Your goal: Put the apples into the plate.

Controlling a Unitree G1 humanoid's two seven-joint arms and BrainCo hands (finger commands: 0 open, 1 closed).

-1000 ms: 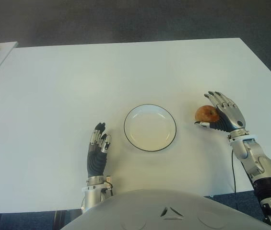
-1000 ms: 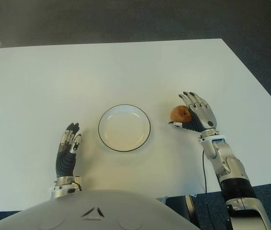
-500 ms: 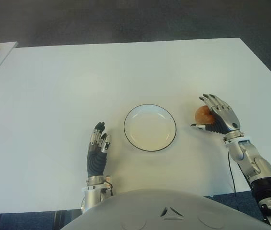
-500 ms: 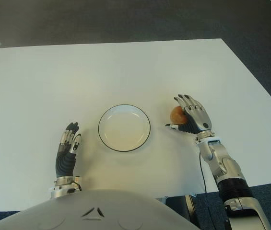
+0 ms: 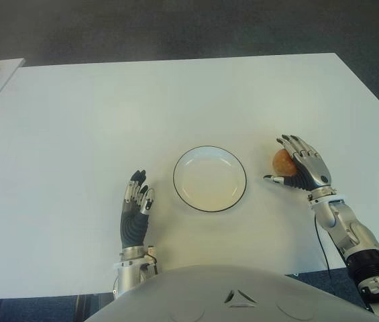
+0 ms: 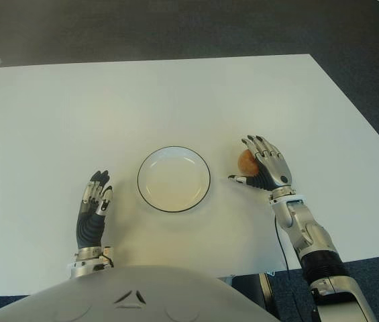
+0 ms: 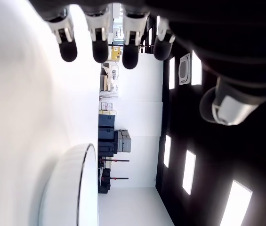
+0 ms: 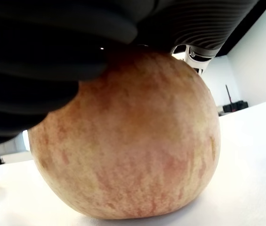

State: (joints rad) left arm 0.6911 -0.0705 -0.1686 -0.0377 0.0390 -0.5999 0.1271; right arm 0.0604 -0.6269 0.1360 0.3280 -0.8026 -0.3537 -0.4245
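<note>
Leftmost, left hand [image 5: 135,213] seen idle on white tabletop [image 5: 95,121], left of plate, fingers extended, nothing held. Centre: round white plate with thin black rim [image 5: 210,179], nothing on it. Further right, reddish-yellow round apple [image 5: 282,161] sat on tabletop, near plate's right edge, well apart from left hand. Right hand [image 5: 302,172] laid over apple's right side, fingers still open around it, thumb below; grip judged closing, not yet confirmed firm. Carry judged leftward to plate.

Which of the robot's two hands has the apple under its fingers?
The right hand, right of the plate, cups the apple; the left hand, left of the plate, holds nothing.
</note>
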